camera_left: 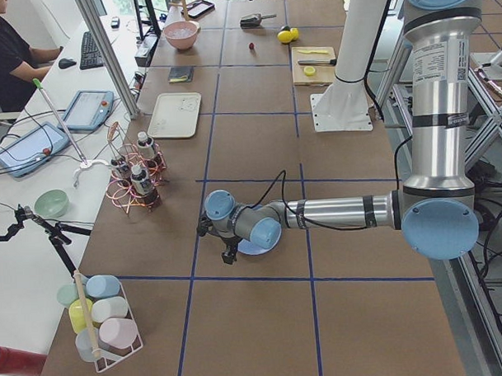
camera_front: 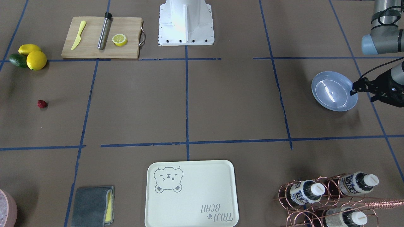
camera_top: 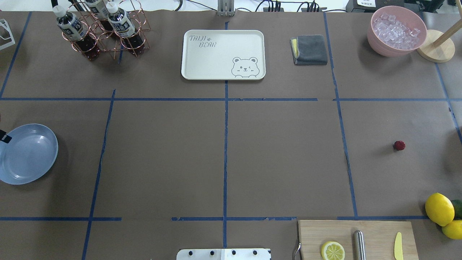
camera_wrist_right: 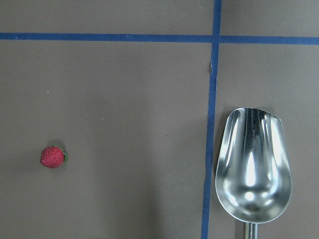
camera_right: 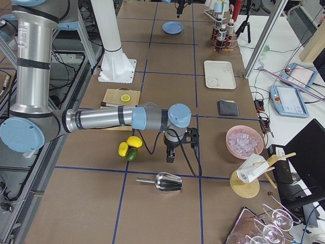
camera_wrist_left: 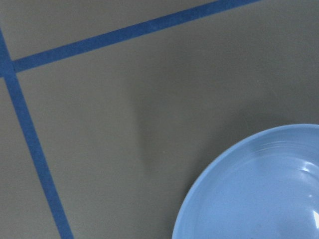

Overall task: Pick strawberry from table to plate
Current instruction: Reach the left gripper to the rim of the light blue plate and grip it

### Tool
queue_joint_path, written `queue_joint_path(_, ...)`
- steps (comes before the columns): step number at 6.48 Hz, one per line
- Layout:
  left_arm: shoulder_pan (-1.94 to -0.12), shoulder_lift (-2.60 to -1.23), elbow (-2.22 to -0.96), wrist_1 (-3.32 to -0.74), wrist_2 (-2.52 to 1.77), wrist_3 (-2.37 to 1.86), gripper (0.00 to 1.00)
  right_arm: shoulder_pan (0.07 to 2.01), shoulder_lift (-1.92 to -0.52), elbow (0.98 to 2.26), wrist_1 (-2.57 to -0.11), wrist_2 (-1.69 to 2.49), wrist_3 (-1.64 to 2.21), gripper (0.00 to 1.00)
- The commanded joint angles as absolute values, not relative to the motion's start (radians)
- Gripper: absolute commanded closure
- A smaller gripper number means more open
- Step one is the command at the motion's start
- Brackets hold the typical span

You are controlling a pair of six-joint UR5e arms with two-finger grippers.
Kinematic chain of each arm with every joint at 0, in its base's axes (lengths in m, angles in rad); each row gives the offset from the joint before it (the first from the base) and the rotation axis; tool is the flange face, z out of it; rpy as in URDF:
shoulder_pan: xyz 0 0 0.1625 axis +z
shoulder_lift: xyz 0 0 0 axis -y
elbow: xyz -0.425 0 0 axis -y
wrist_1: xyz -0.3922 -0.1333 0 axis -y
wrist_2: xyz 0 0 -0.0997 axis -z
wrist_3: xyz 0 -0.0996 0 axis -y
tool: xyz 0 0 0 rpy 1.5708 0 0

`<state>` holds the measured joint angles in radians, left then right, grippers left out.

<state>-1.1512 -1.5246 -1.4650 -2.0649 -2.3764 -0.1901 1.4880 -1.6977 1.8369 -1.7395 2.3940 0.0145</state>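
Observation:
The strawberry (camera_front: pixel 42 104) (camera_top: pixel 399 145), small and dark red, lies alone on the brown table (camera_front: pixel 233 101) on the robot's right side. It also shows at the lower left of the right wrist view (camera_wrist_right: pixel 53 157). The pale blue plate (camera_front: pixel 334 91) (camera_top: pixel 27 153) (camera_wrist_left: pixel 259 189) sits empty at the far left end. My left gripper (camera_front: pixel 362 96) hangs open at the plate's outer rim with nothing between its fingers. My right gripper (camera_right: pixel 170 155) points down at the table near the lemons. It shows in the exterior right view, and it is open.
A cutting board (camera_front: pixel 101 37) carries a lemon half, a yellow knife and a metal rod. Two lemons and an avocado (camera_front: pixel 28 56) lie near the strawberry, and a metal scoop (camera_wrist_right: pixel 253 167) lies beside it. A bear tray (camera_front: pixel 191 194), bottle rack (camera_front: pixel 328 195), cloth (camera_front: pixel 91 205) and ice bowl (camera_top: pixel 397 30) line the far edge.

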Motion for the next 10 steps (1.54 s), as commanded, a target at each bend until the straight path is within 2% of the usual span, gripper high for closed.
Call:
queue_joint_path(1, -1.135, -1.525, -1.453, -2.079, -2.375, -0.192, 0.02, 1.488, -1.698, 1.836, -1.740, 2.396, 0.014, 0.00)
queue_joint_path(5, -1.105, -1.535, -1.428, -2.079, -2.375, -0.192, 0.15, 1.488, -1.693, 1.822, -1.737, 2.479, 0.009, 0.00)
queue_joint_path(6, -1.101, -1.548, -1.414, -2.077, -2.373, -0.192, 0.31, 1.488, -1.698, 1.822, -1.736, 2.477, 0.012, 0.00)
queue_joint_path(7, -1.100, -1.548, -1.413, -2.079, -2.373, -0.189, 0.79, 1.488, -1.698, 1.822, -1.736, 2.476, 0.017, 0.00)
queue_joint_path(8, -1.100, -1.548, -1.414, -2.079, -2.373, -0.192, 1.00, 1.488, -1.695, 1.822, -1.736, 2.473, 0.018, 0.00)
queue_joint_path(10, -1.100, -1.549, -1.460, -2.075, -2.381, -0.207, 1.00, 1.488, -1.687, 1.828, -1.736, 2.474, 0.023, 0.00)
